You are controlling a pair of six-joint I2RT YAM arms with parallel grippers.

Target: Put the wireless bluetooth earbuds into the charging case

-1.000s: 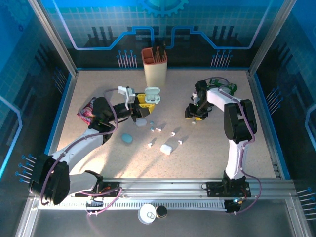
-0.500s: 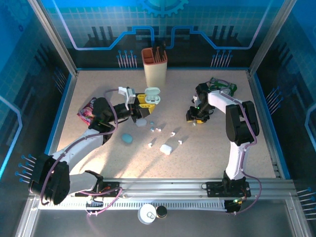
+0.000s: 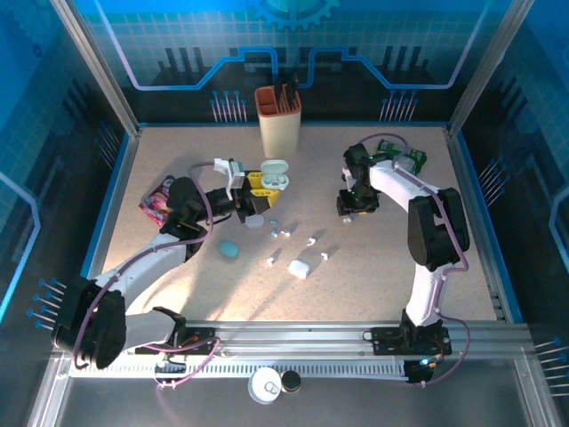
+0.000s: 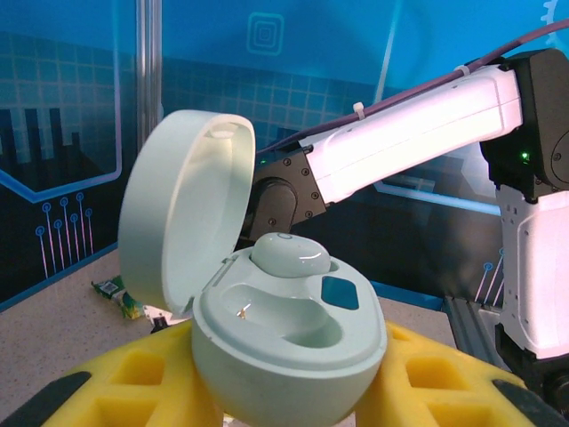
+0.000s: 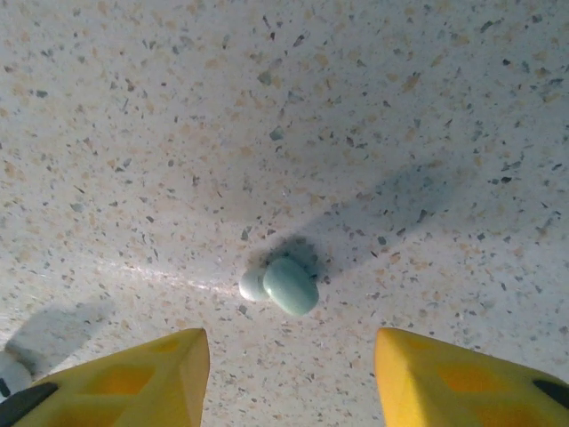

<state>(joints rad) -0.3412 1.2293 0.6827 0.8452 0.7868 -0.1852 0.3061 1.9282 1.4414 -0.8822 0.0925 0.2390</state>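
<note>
My left gripper (image 4: 289, 384) is shut on the pale green charging case (image 4: 293, 351), its yellow pads pressing both sides. The case's lid (image 4: 182, 222) stands open. One earbud (image 4: 289, 255) sits in the far socket and the near socket is empty. From above, this case (image 3: 274, 173) is left of centre at the back. My right gripper (image 5: 289, 338) hangs open just over the table with a pale green earbud (image 5: 283, 285) lying between and ahead of its yellow fingertips, untouched. Seen from above, the right gripper (image 3: 356, 203) is right of centre.
Several small white earbuds (image 3: 284, 233) lie scattered mid-table beside a closed white case (image 3: 299, 268), a bluish case (image 3: 229, 249) and another pale case (image 3: 255, 220). A beige and orange holder (image 3: 278, 120) stands at the back. A pink packet (image 3: 158, 197) lies left and a green item (image 3: 413, 160) back right.
The right arm has turned and shifted its wrist slightly left over the table. The left arm and the case it holds have stayed still.
</note>
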